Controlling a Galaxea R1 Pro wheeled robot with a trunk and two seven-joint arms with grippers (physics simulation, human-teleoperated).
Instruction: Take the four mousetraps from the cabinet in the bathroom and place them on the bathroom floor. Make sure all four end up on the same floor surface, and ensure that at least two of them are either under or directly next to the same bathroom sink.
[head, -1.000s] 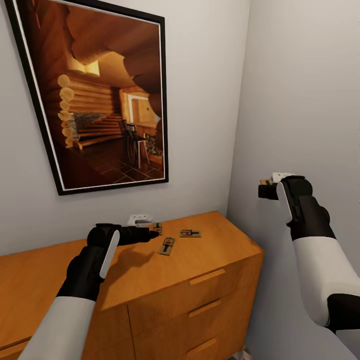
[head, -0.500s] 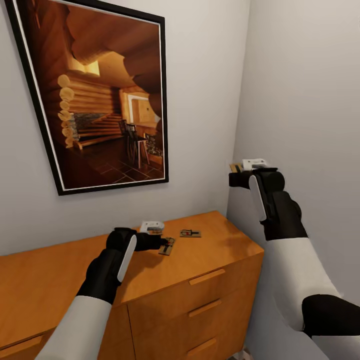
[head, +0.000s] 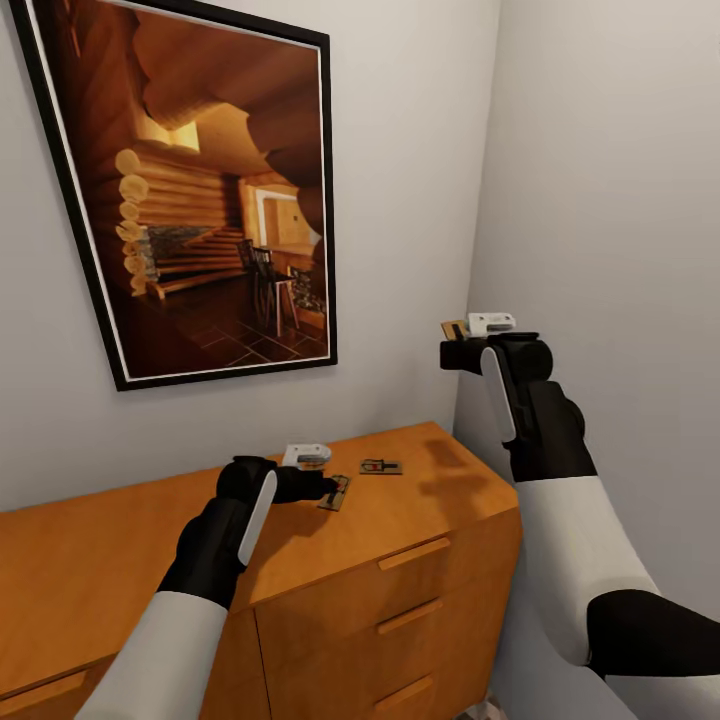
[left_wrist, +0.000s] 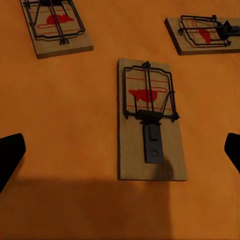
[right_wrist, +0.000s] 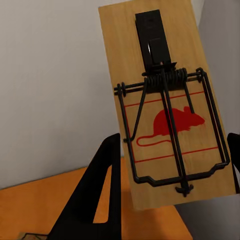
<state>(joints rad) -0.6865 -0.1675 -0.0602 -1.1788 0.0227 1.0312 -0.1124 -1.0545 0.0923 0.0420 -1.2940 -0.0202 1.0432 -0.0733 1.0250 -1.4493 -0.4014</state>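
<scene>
Black-framed log-cabin picture (head: 195, 190) on pale grey wall (head: 600, 200).

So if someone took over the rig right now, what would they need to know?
Right tool: shut on a mousetrap, held in the air by the wall, above the cabinet.
Left tool: open, low over the cabinet top, lined up on the middle trap without gripping it.
Traps: three lie flat on the cabinet top; beyond the middle one are a second and a third.
Done: one trap picked up.
Left: grasp the others, then put all four on the bathroom floor, at least two under or next to the sink. None is placed yet.
</scene>
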